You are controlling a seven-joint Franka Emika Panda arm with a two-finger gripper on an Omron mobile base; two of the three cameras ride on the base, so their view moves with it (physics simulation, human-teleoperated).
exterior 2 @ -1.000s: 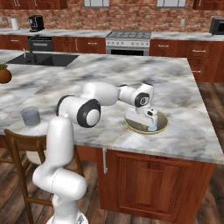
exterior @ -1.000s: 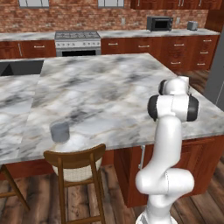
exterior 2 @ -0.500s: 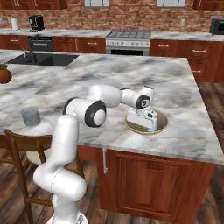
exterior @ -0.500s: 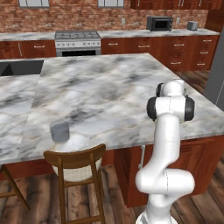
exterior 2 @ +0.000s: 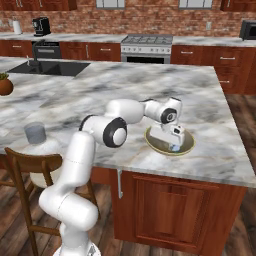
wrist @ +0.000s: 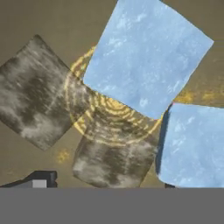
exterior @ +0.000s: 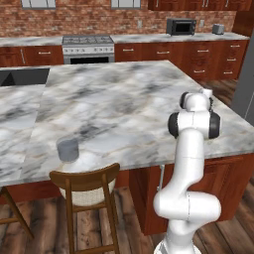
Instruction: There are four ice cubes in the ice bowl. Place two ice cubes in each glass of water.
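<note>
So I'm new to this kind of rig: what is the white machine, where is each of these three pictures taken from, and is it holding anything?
It is a rendered kitchen. The white jointed robot arm stands at a marble island counter. Two cameras ride on its base, behind it to the left and right; the third looks along its two-finger gripper. That gripper is lowered, open, into the wide yellowish-tan bowl, holding nothing. Close up, the hand view shows pale blue ice cubes lying on the bowl's floor. One short grey-blue glass tumbler stands near the counter's front edge, above a wooden stool. A small potted plant stands at the far left.
</note>
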